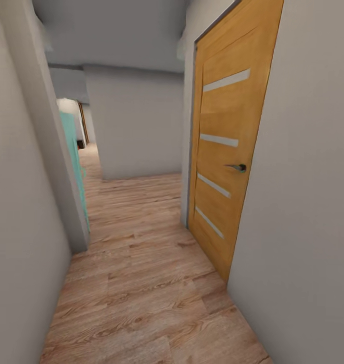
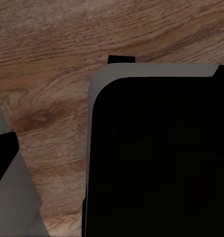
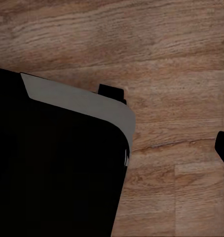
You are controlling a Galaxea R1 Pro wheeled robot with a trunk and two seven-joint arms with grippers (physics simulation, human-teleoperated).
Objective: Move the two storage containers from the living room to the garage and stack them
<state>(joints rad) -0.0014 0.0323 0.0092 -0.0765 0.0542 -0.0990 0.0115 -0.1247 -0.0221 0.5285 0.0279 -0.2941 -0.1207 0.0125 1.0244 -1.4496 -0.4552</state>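
Hallway of plank floor (image 1: 141, 283) narrows between grey walls, past closed wooden door (image 1: 227, 151); gripper states can't be told.

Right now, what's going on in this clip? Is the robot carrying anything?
The robot is on its way down a narrow hallway with a wood plank floor. A closed wooden door with a dark handle stands on its right, grey walls close in ahead and on the left, and something teal shows past the left corner. Both wrist cameras look down at the floor past a dark part of the robot's body. No bin is in sight, and nothing is visibly carried.
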